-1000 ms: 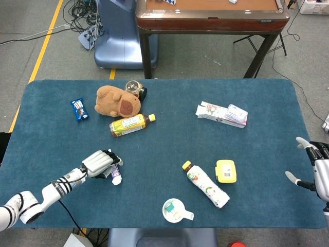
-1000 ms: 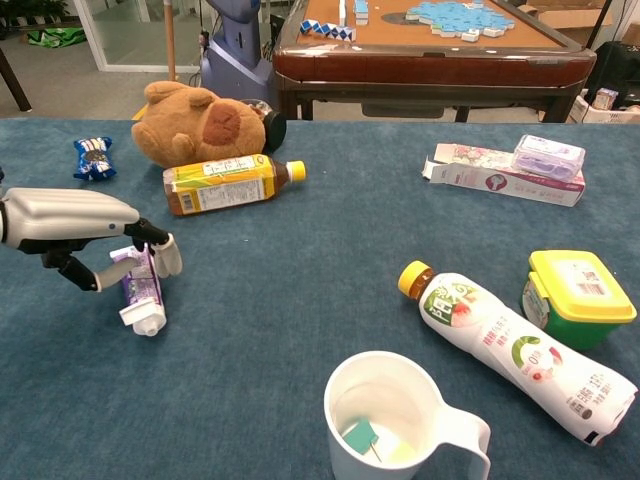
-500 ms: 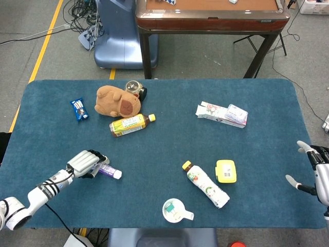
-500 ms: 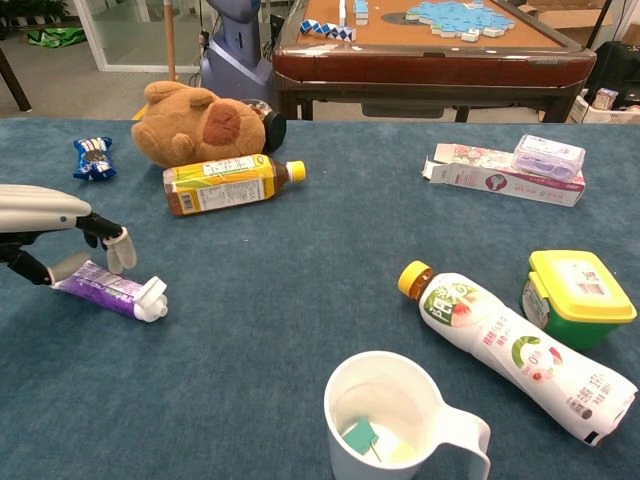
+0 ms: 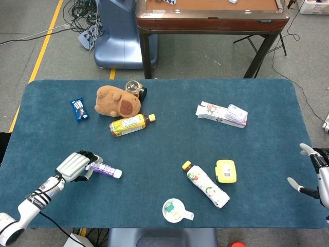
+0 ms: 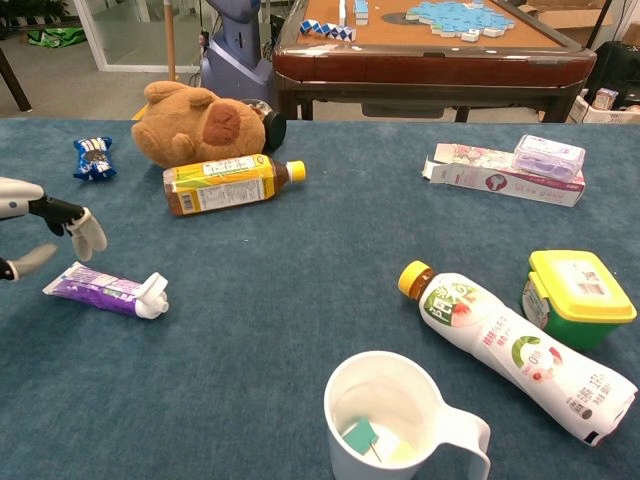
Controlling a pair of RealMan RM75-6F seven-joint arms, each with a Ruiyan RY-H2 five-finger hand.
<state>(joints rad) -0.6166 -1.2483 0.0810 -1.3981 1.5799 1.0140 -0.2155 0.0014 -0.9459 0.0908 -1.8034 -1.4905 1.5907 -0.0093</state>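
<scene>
A purple tube [image 5: 104, 169] with a white cap lies flat on the blue tablecloth [image 5: 164, 149] at the front left. My left hand [image 5: 74, 167] is just left of the tube's tail, with its fingers apart and nothing in it. In the chest view the fingertips [image 6: 86, 229] hover above the tube [image 6: 105, 290] without touching it. My right hand [image 5: 317, 173] hangs at the table's right edge, fingers spread and holding nothing; the chest view does not show it.
A brown plush [image 5: 117, 101] with a yellow tea bottle [image 5: 131, 124] in front and a blue snack packet [image 5: 78, 108] sit far left. A box with a tissue pack [image 5: 222, 113] lies far right. A white bottle [image 5: 205, 184], yellow-lidded tub [image 5: 225, 171] and white mug [image 5: 176, 210] are near front.
My left hand let go of the purple tube and drew back to the left. The tube turned and now lies crosswise. My right hand barely moved.
</scene>
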